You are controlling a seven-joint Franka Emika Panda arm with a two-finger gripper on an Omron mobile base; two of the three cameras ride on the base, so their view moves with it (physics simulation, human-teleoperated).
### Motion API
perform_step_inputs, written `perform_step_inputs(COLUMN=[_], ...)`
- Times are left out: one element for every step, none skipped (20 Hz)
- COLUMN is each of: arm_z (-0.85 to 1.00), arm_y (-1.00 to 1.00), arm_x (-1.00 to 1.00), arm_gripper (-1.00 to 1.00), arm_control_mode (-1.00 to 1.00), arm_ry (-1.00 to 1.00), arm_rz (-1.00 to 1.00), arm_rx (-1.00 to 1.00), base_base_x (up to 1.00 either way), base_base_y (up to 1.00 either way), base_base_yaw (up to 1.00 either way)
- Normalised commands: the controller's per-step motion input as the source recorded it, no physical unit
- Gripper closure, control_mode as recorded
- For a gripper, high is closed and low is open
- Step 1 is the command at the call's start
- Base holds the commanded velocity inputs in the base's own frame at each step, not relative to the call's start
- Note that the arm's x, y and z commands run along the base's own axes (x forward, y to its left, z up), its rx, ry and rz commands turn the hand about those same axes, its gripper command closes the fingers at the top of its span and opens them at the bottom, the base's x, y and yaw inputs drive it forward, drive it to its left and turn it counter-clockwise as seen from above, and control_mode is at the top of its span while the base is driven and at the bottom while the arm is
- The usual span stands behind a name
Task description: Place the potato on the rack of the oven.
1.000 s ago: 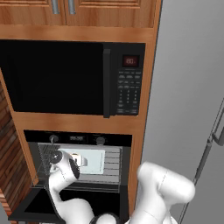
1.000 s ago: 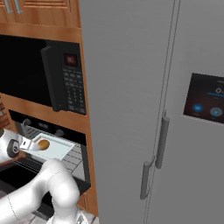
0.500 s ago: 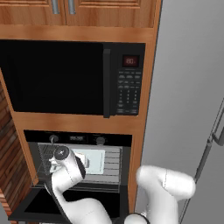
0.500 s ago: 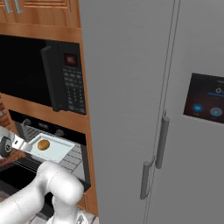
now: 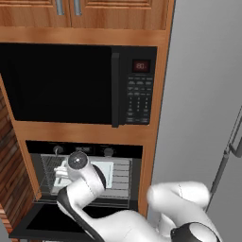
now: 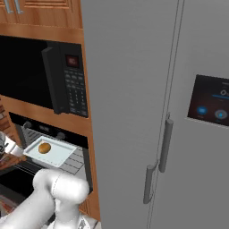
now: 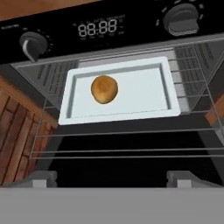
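- Gripper (image 7: 112, 178): jaws stand apart w/ nothing between them, tips low in the hand view, in front of the oven (image 7: 109, 30) opening.
- Potato (image 7: 104, 89) lies on a pale tray (image 7: 162, 111), apart from the jaws; the tray rests on the rack (image 7: 118, 140), so the task looks about done.
- Risk: any swing of the hand near the opening could clip the rack's front bars or the tray edge; a jolt would likely roll the potato, since it's oval and smooth and the tray lip is low.
- Risk 2: the arm is bent tight in front of the open door (image 5: 61, 222); an elbow could knock it.
- Room: black microwave (image 5: 80, 85) above the oven, wood cabinets (image 5: 94, 9) on top, grey fridge (image 6: 147, 89) just beside, brick-like wall (image 5: 9, 189) on the other side.
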Motion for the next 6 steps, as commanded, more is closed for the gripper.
perform_step_inputs(arm_z=[0.74, 0.73, 0.74, 0.66, 0.52, 0.44], arm_y=[0.00, 0.00, 0.00, 0.01, 0.07, 0.12], arm_x=[-0.67, -0.58, -0.59, -0.59, -0.53, -0.52], arm_gripper=[-1.00, -1.00, -1.00, -1.00, -1.00, -1.00], arm_control_mode=[-1.00, -1.00, -1.00, -1.00, -1.00, -1.00], arm_ry=[0.00, 0.00, 0.00, 0.00, 0.00, 0.00], arm_rz=[0.00, 0.00, 0.00, 0.00, 0.00, 0.00], arm_rx=[0.08, 0.05, 0.01, 0.00, 0.00, 0.00], base_base_x=[0.00, 0.00, 0.00, 0.00, 0.00, 0.00], base_base_y=[0.00, 0.00, 0.00, 0.00, 0.00, 0.00], base_base_yaw=[0.00, 0.00, 0.00, 0.00, 0.00, 0.00])
